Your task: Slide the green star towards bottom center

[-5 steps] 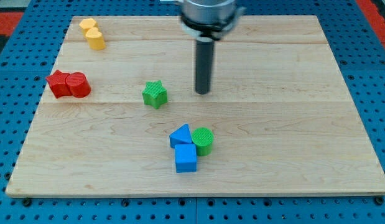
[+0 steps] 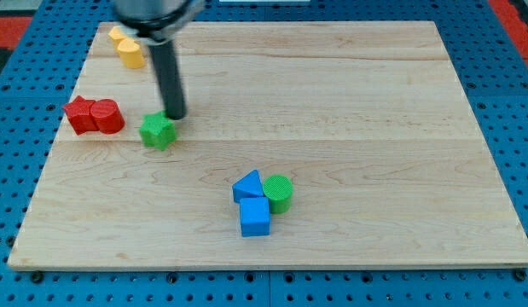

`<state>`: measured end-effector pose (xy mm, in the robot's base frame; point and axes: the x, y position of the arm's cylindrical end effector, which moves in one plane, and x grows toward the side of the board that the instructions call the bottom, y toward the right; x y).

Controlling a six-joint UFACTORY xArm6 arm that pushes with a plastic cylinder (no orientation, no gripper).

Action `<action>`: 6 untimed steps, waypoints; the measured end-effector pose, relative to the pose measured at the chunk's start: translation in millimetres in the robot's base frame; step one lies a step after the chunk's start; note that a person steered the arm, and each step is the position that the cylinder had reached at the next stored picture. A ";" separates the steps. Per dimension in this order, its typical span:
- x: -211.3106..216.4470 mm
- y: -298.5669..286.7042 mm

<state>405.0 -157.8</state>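
The green star (image 2: 157, 131) lies on the wooden board (image 2: 374, 128) at the view's left of centre. My tip (image 2: 175, 116) stands at the star's upper right edge, touching or nearly touching it. The dark rod rises from there towards the view's top left.
A red star (image 2: 78, 114) and a red cylinder (image 2: 107, 117) sit together just left of the green star. Two yellow blocks (image 2: 126, 47) lie at the top left. A blue triangle (image 2: 247, 185), a blue cube (image 2: 254, 217) and a green cylinder (image 2: 278, 193) cluster at the bottom centre.
My tip has swept left across the board. The green star has slid left, closer to the red blocks. The other blocks have not moved.
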 end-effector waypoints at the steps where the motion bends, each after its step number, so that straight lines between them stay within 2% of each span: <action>1: 24.2 -35.2; 3: 96.8 17.9; 4: 79.8 3.4; 5: 123.7 -3.0; 6: 129.1 20.2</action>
